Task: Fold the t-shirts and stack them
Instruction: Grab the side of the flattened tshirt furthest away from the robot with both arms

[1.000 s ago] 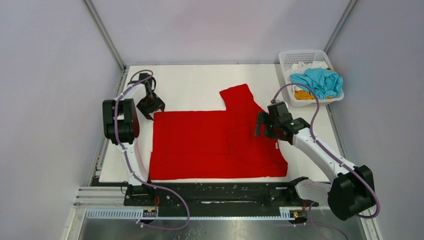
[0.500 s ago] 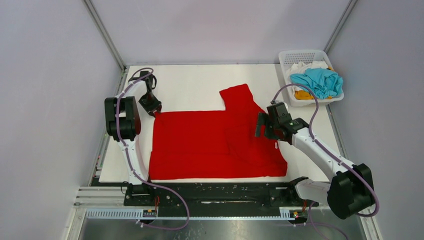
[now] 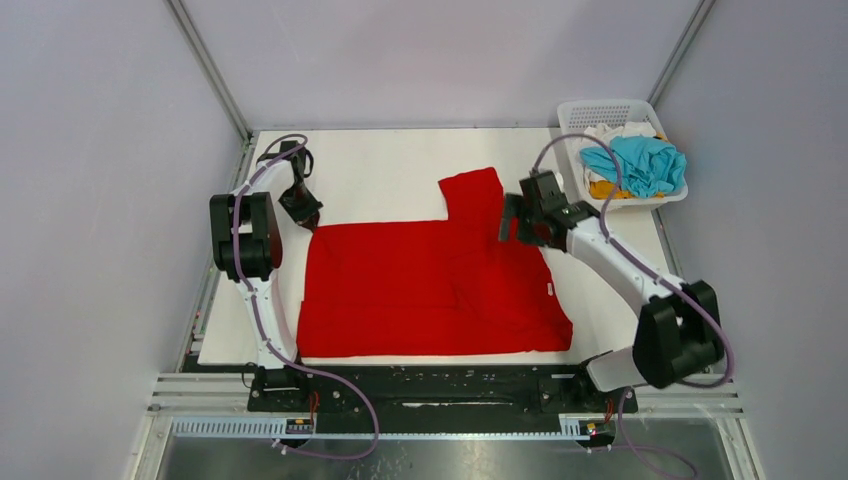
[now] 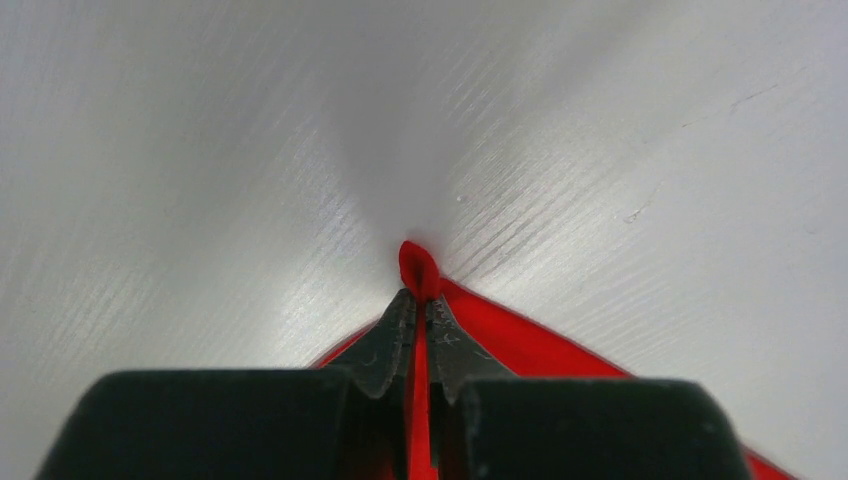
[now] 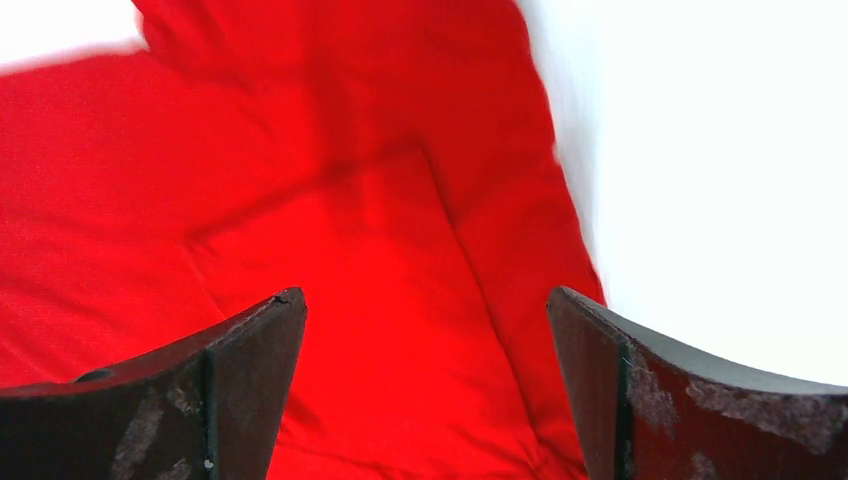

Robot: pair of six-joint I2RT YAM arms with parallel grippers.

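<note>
Top view first: the red t-shirt (image 3: 420, 285) lies spread flat across the middle of the white table (image 3: 390, 170), one sleeve poking up toward the top centre of the frame. At its upper left corner sits the left gripper (image 3: 306, 215), tip right down on the cloth. On the right, the right gripper (image 3: 512, 220) hangs over the shirt's right edge, just below that sleeve. Upper right of the frame, the white basket (image 3: 575, 115) holds the turquoise t-shirt (image 3: 635, 162) heaped on top, the orange-yellow t-shirt (image 3: 603, 188) peeking out under it and the white t-shirt (image 3: 620, 131) bunched behind

Over to the left wrist: the left gripper (image 4: 418, 300) has its fingers pinched together on the corner of the red t-shirt (image 4: 417, 262), a little nub of cloth poking out past the tips, bare table (image 4: 200, 150) all around

Right wrist now: the right gripper (image 5: 425, 300) has its fingers (image 5: 245, 350) spread wide with nothing between them, the red t-shirt (image 5: 350, 200) filling the left and centre of the frame below, creases showing, and table (image 5: 720, 150) on the right
</note>
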